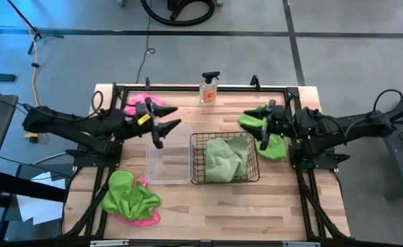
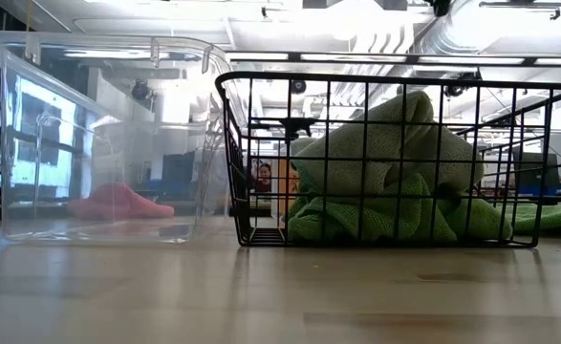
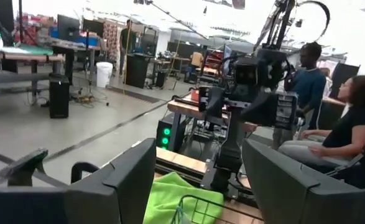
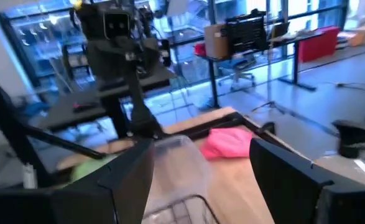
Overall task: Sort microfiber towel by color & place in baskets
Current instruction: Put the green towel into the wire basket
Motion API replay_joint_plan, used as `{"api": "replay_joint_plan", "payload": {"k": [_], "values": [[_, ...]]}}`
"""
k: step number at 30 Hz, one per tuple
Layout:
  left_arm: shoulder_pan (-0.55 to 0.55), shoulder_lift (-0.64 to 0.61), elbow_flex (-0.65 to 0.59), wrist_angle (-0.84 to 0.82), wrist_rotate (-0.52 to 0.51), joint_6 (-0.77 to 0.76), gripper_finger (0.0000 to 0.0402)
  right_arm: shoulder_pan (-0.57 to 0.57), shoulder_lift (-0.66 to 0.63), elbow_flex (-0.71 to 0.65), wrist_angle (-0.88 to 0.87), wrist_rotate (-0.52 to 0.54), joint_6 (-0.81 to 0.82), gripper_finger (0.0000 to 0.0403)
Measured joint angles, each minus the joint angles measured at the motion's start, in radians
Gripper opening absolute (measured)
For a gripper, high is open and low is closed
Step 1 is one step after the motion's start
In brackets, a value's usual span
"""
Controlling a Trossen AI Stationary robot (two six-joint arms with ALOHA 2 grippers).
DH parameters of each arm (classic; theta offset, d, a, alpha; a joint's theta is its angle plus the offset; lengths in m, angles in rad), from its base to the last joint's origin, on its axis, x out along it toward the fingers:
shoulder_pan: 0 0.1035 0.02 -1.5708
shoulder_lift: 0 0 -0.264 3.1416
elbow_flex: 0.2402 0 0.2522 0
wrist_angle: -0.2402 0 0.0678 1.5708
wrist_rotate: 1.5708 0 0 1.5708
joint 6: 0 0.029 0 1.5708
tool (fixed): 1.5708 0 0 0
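Green microfiber towels [image 1: 223, 159] fill the black wire-mesh basket [image 1: 250, 180]; the clear plastic tub [image 1: 168, 171] is empty. Both the left gripper [image 1: 165, 123] and right gripper [image 1: 261, 128] are open, empty; loose towels remain.

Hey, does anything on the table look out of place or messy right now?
Nothing is spilled or damaged. The clear tub is empty, while pink and green towels lie mixed in one pile at the table's front left, unsorted.

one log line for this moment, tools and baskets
left tool: open, empty | right tool: open, empty | wire basket: green towels | clear tub: empty
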Motion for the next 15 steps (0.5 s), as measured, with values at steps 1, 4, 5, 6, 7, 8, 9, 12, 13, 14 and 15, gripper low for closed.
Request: {"api": "replay_joint_plan", "payload": {"k": [1,4,5,6,7,8,9,12,13,14,15], "values": [[0.0,0.012,0.0,0.01,0.001,0.012,0.0226,-0.008,0.008,0.0,0.013,-0.024,0.013,0.0259],[0.0,0.029,0.0,0.047,0.051,0.009,0.0226,-0.019,0.031,0.0,0.025,-0.088,0.006,0.0259],[0.0,0.029,0.0,0.052,0.084,-0.005,0.0226,-0.019,0.038,0.0,0.027,-0.099,-0.016,0.0259],[0.0,0.029,0.0,0.056,0.119,-0.016,0.0226,-0.019,0.042,0.0,0.029,-0.109,-0.041,0.0259],[0.0,0.028,0.0,0.057,0.15,-0.025,0.0226,-0.019,0.045,0.0,0.031,-0.113,-0.055,0.0259],[0.0,0.024,0.0,0.054,0.176,-0.031,0.0226,-0.018,0.048,0.0,0.035,-0.112,-0.059,0.0259],[0.0,0.018,0.0,0.049,0.194,-0.032,0.0226,-0.018,0.051,0.0,0.039,-0.112,-0.058,0.0259],[0.0,0.01,0.0,0.056,0.21,-0.031,0.0226,-0.018,0.051,0.0,0.04,-0.112,-0.054,0.0259],[0.0,0.004,0.0,0.044,0.211,-0.031,0.0226,-0.018,0.051,0.0,0.043,-0.109,-0.057,0.0259],[0.0,0.001,0.0,0.046,0.211,-0.031,0.0226,-0.018,0.051,0.0,0.045,-0.1,-0.06,0.0259],[0.0,0.0,0.0,0.052,0.211,-0.031,0.0226,-0.018,0.051,0.0,0.045,-0.09,-0.061,0.0259]]}}
